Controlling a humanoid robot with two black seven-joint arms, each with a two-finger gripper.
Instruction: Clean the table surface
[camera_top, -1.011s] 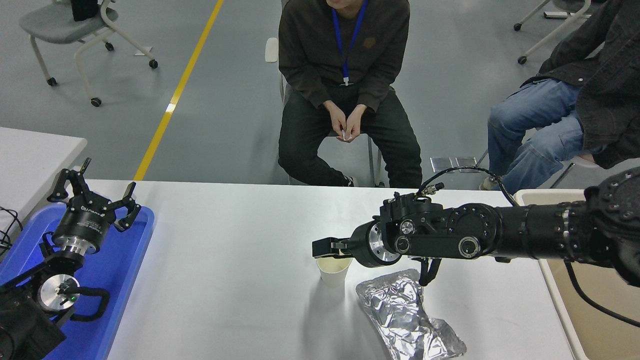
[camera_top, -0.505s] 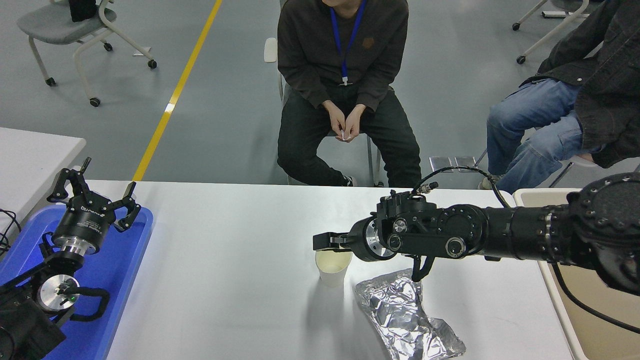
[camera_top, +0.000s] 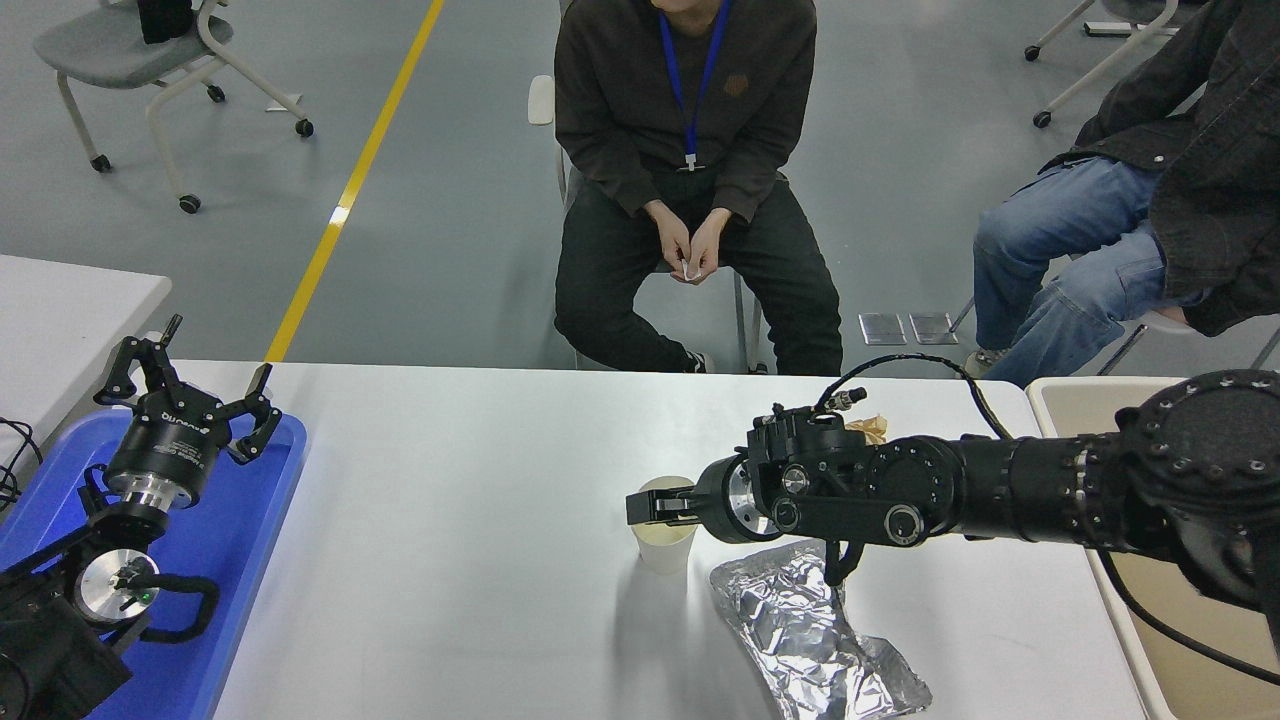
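One of the right gripper's (camera_top: 650, 503) fingers (camera_top: 655, 505) is seen over the paper cup's (camera_top: 665, 535) rim; whether it is clamped cannot be told. Crumpled foil (camera_top: 810, 630) is left beside it on the desk (camera_top: 450, 520), presumably as litter. The left gripper (camera_top: 190, 385), fingers spread wide, is parked above the blue tray (camera_top: 240, 530).
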